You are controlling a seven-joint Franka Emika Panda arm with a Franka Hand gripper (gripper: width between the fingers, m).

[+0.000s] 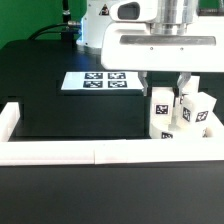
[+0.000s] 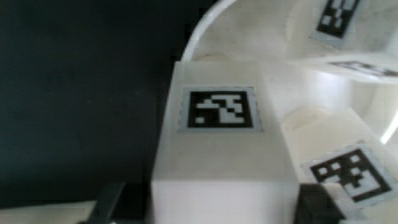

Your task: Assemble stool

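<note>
Legs [image 1: 178, 112] cluster upright by rail [image 1: 60, 152], exterior view's right. Tool [image 1: 165, 88] straddles one leg [image 2: 217, 130], jaws half apart; leg clamped. Likely light, rigid, slick plastic: pinch flat opposite faces, mid-height.

- leg blocks [image 1: 180, 112]: white; black-and-white square tags on their faces
- marker board [image 1: 102, 81]: white; black square tags
- table [image 1: 70, 110]: black
- border rail [image 1: 60, 153]: white
- arm [image 1: 160, 40]: white
</note>
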